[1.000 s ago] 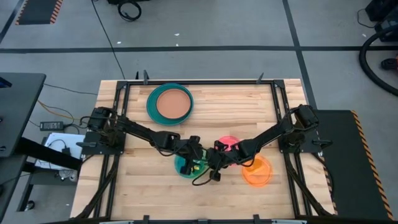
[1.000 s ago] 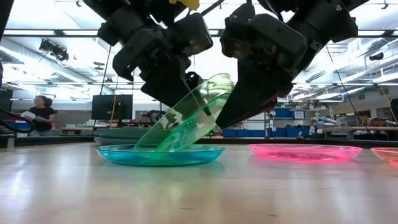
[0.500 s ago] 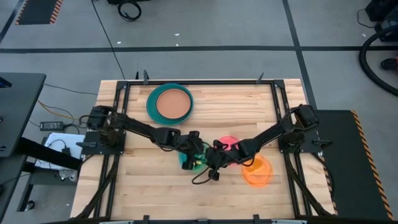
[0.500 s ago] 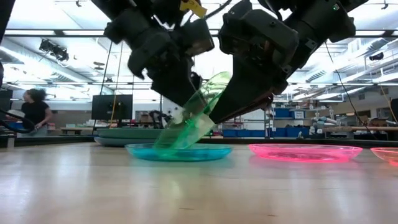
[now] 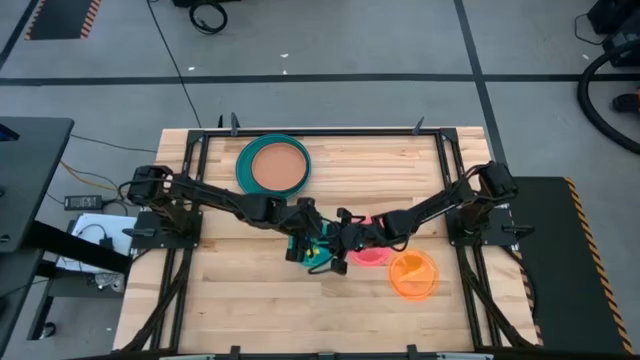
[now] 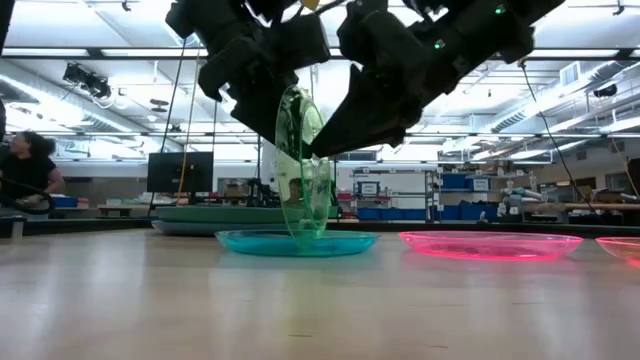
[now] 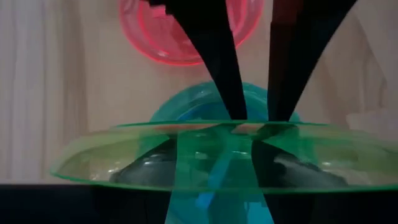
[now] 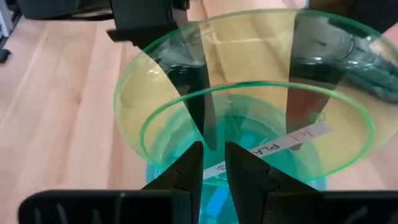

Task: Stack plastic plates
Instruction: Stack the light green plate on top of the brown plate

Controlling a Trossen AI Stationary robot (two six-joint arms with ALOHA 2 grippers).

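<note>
1. Mid-frame in the low view, the green plate (image 6: 303,165) stands on edge, its lower rim inside the teal plate (image 6: 296,242).
2. The left pincer (image 5: 303,237) is open near the green plate's rim; the right pincer (image 5: 338,243) appears closed on it, fingers (image 8: 196,99) straddling the wall.
3. Best to tip it flat slowly, centred over the teal plate, then releasing the right pincer.
4. The pink plate (image 5: 371,252) and orange plate (image 5: 413,274) wait lower right in the high view; the tan plate (image 5: 277,167) is upper left on the counter (image 5: 240,310).
</note>
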